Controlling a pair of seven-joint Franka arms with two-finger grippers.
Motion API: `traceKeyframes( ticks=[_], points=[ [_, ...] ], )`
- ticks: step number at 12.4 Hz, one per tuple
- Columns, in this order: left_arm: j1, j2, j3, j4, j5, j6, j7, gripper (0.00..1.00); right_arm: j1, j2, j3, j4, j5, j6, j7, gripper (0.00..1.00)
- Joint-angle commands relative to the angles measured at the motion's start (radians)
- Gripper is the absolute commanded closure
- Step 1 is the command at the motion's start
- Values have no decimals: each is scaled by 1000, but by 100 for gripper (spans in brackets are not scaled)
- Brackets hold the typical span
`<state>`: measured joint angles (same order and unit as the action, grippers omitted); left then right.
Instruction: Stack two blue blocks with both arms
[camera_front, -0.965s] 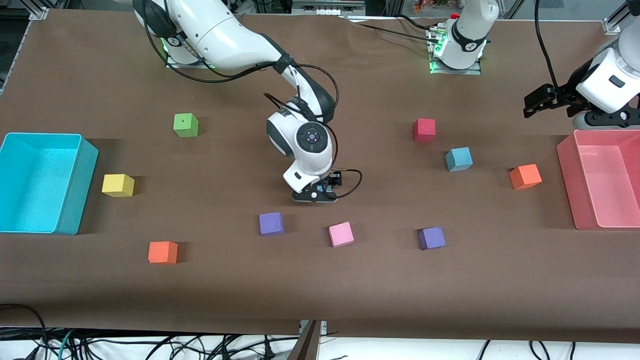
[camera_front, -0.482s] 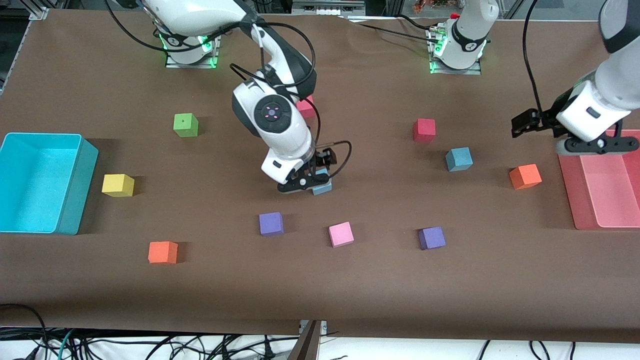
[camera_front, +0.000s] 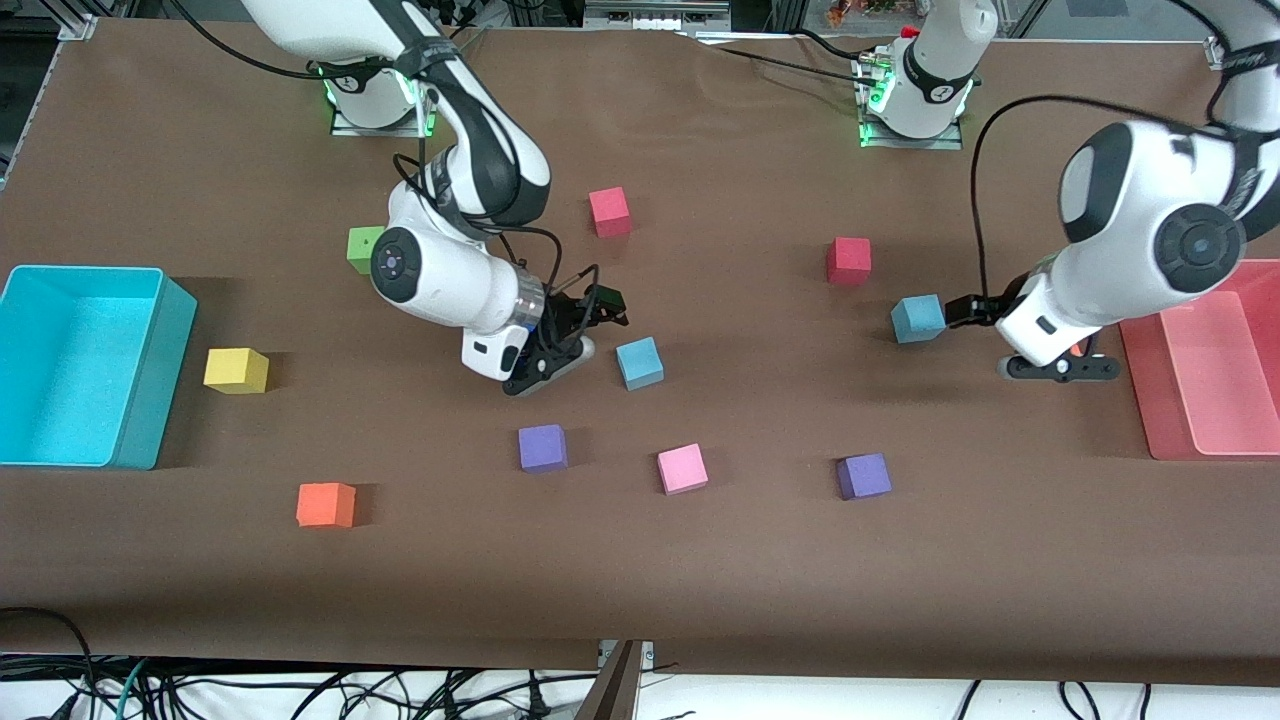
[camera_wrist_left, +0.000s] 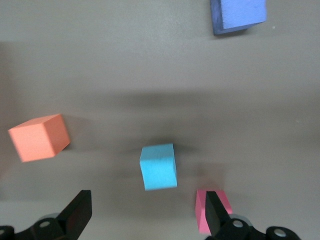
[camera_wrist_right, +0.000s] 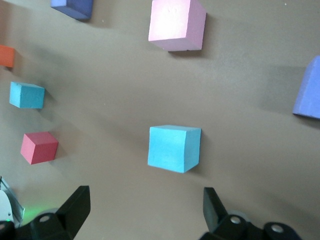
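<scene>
One light blue block (camera_front: 639, 362) sits near the table's middle; the right wrist view shows it (camera_wrist_right: 174, 148) just ahead of the fingertips. My right gripper (camera_front: 556, 358) is open and empty, high above the table near that block toward the right arm's end; it also shows in its wrist view (camera_wrist_right: 144, 210). The second blue block (camera_front: 917, 318) sits toward the left arm's end and shows in the left wrist view (camera_wrist_left: 158, 166). My left gripper (camera_front: 1058, 367) is open and empty, high above the table near that block, between it and the pink bin; its own view shows it too (camera_wrist_left: 146, 217).
A cyan bin (camera_front: 150, 370) stands at the right arm's end and a pink bin (camera_front: 1135, 370) at the left arm's end. Two red cubes (camera_front: 609, 211) (camera_front: 848, 260), a green (camera_front: 362, 250), a yellow (camera_front: 236, 370), an orange (camera_front: 325, 504), two purple (camera_front: 542, 447) (camera_front: 864, 476) and a pink cube (camera_front: 682, 468) are scattered about. Another orange cube (camera_wrist_left: 39, 137) lies by the left gripper.
My right gripper has risen from above the middle blue block and drawn back toward the right arm's end. My left arm has swung from over the pink bin down toward the second blue block.
</scene>
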<state>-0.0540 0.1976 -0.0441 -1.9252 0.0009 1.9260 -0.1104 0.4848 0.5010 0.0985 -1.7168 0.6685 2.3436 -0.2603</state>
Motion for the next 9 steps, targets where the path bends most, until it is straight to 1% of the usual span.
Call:
traceKeyframes(
  ticks=[1,2,4,5,7,9],
  points=[
    [-3,-24,1,-191,17,210,-5,0,1,-61,10,-177,242,167,-282,0],
    [-3,-21,1,-251,16,282,-3,0,3,-58,20,-207,341,224,-410,0],
    [0,-7,1,-345,16,390,1,0,3,-42,43,-248,497,319,-659,0],
    [3,-1,1,-389,16,433,1,0,3,-27,55,-253,579,339,-780,0],
    [5,11,1,-434,16,482,0,0,9,17,61,-251,779,377,-1039,0],
    [3,35,1,-436,14,498,-5,0,12,54,60,-242,1042,376,-1355,0]
  ],
)
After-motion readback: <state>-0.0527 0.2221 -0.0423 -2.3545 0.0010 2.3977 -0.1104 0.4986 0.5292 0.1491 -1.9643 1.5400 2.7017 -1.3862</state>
